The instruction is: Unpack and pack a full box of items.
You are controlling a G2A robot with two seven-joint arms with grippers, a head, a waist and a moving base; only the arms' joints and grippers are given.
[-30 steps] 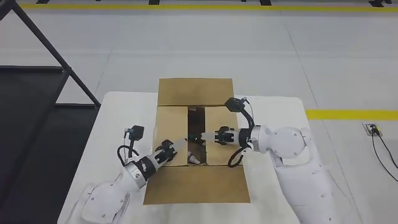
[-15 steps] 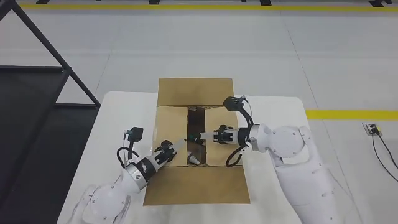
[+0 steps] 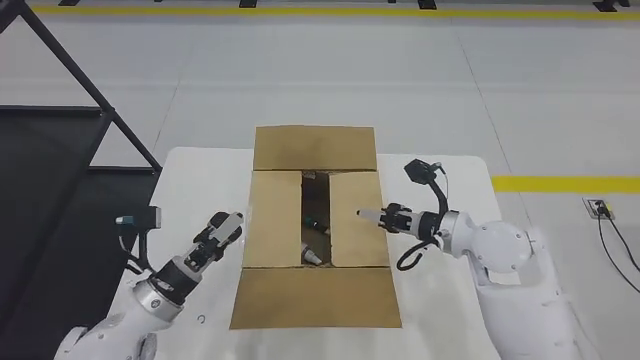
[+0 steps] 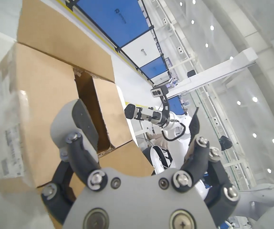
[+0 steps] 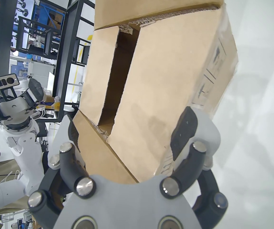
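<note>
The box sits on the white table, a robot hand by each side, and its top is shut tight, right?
Not quite. The top view shows the box has a dark gap between its two middle flaps, with items inside. It does sit on the white table, with the left gripper and right gripper by its sides.

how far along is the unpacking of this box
Done: the box has its outer flaps folded out flat. The two inner flaps are parted only by a narrow gap, with items showing through it. In hand: nothing; the left gripper and right gripper are open and empty at opposite sides of the box. Left: spread the inner flaps, lift everything onto the table, then repack.
</note>
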